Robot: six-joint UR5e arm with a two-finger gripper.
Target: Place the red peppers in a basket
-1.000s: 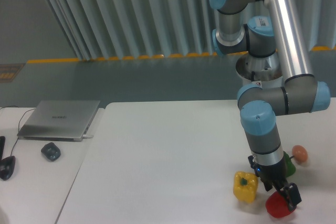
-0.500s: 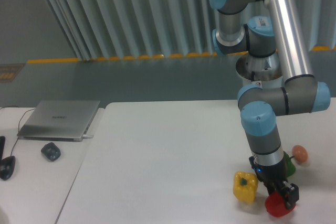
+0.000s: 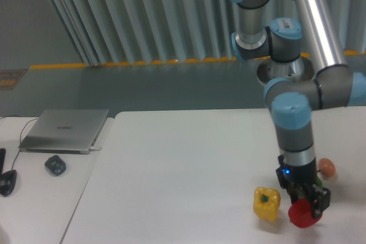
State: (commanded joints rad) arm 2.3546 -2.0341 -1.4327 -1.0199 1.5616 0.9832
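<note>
The red pepper (image 3: 301, 215) is glossy and sits at the front right, held between the fingers of my gripper (image 3: 306, 205), slightly above the white table (image 3: 183, 175). The gripper points down and is shut on the pepper. The yellow pepper (image 3: 266, 203) stands just to its left. The green pepper is almost wholly hidden behind my wrist. No basket is in view.
A small orange-pink object (image 3: 326, 167) lies behind the gripper to the right. A closed laptop (image 3: 64, 130), a mouse (image 3: 55, 165) and a dark item (image 3: 7, 182) lie on the side table at the left.
The arm has lifted slightly, and the red pepper has risen with the gripper. The yellow pepper has not moved.
</note>
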